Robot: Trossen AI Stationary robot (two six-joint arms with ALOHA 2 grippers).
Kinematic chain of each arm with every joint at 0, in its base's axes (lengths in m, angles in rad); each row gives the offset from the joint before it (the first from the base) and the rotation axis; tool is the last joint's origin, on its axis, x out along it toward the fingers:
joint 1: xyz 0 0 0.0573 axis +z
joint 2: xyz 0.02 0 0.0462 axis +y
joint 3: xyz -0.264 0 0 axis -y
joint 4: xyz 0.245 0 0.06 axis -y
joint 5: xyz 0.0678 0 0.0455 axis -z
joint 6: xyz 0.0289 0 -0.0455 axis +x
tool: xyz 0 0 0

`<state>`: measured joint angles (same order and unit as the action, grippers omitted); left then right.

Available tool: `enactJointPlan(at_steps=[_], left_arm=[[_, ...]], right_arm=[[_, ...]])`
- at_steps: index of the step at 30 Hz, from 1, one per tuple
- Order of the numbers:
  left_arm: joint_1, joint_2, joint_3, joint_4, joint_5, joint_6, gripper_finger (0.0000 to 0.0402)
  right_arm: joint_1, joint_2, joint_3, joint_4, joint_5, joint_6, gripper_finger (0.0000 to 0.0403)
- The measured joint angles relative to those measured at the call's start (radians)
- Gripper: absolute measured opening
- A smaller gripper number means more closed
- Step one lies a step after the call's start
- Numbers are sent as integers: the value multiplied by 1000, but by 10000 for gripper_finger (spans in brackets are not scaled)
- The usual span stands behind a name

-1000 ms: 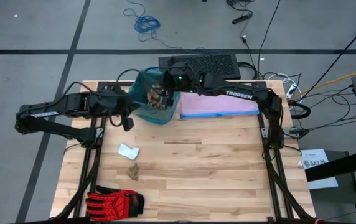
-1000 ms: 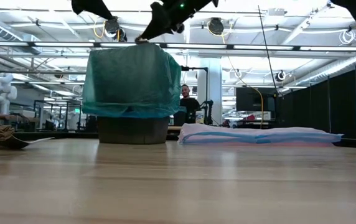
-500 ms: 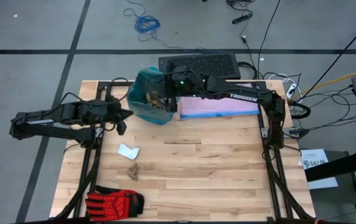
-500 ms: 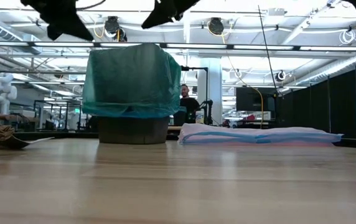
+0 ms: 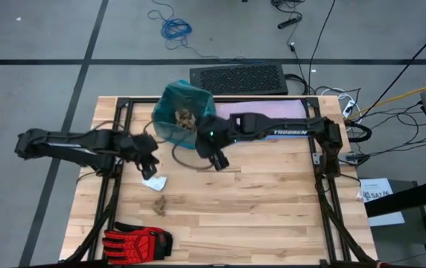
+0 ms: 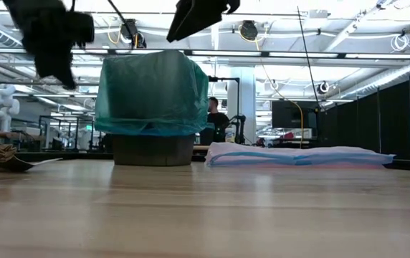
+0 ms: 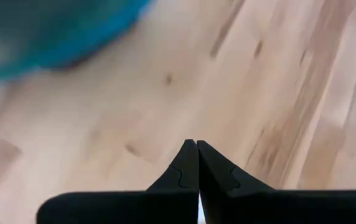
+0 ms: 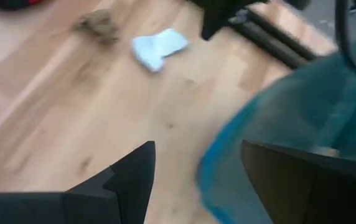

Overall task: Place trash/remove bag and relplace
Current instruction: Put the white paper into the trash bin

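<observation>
The bin [image 5: 182, 123] stands at the table's far middle, lined with the teal bag [image 6: 151, 89], whose rim folds over the bin's top. Tan shreds [image 5: 185, 117] lie inside it. A white paper wad [image 5: 154, 182] and a brown shred [image 5: 159, 202] lie on the wood nearer the front. My left gripper [image 5: 150, 168] hangs shut well above the table, on the far side of the wad, and its wrist view shows its fingers [image 7: 196, 158] closed with nothing between them. My right gripper [image 5: 217, 158] is open in the air, on the near right of the bin [image 8: 290, 124].
A pale lilac bag [image 5: 269, 119] lies flat to the right of the bin, partly under my right arm. A red-and-black glove [image 5: 135, 242] rests at the near left corner. A black mat [image 5: 239, 77] and cables lie on the floor beyond the far edge.
My right gripper has drawn back from over the bin toward the near edge and now hangs beside it. My left gripper has sunk and moved toward the near edge, away from the bin and toward the white wad. The bin and the trash on the table have stayed put.
</observation>
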<state>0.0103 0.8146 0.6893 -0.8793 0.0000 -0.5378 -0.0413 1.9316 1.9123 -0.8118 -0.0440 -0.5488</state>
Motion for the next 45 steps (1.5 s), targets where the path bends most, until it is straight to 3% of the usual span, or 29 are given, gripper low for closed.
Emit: enactJointPlan(at_steps=[9, 20, 25, 31, 38, 42, 45], left_arm=[[-166, 127, -67, 12, 4, -166, 0], [-350, 342, -81, 18, -108, -312, 0], [-402, 433, -142, 177, -114, -373, 0], [-412, 510, -167, 435, -163, -367, 0], [-345, 564, -169, 734, -282, -221, 0], [-297, 540, -159, 801, -293, -121, 0], [-293, 472, -152, 789, -307, -82, 0]], right_arm=[[52, 0, -1, -70, 26, 41, 231], [83, 0, 0, -104, 26, 79, 231], [90, 0, 0, -145, 25, 96, 231], [109, 0, 1, -238, 24, 105, 231], [163, 0, 1, -354, 16, 155, 231], [200, 0, 1, -352, 3, 169, 229], [210, -2, -16, -307, -80, 187, 219]])
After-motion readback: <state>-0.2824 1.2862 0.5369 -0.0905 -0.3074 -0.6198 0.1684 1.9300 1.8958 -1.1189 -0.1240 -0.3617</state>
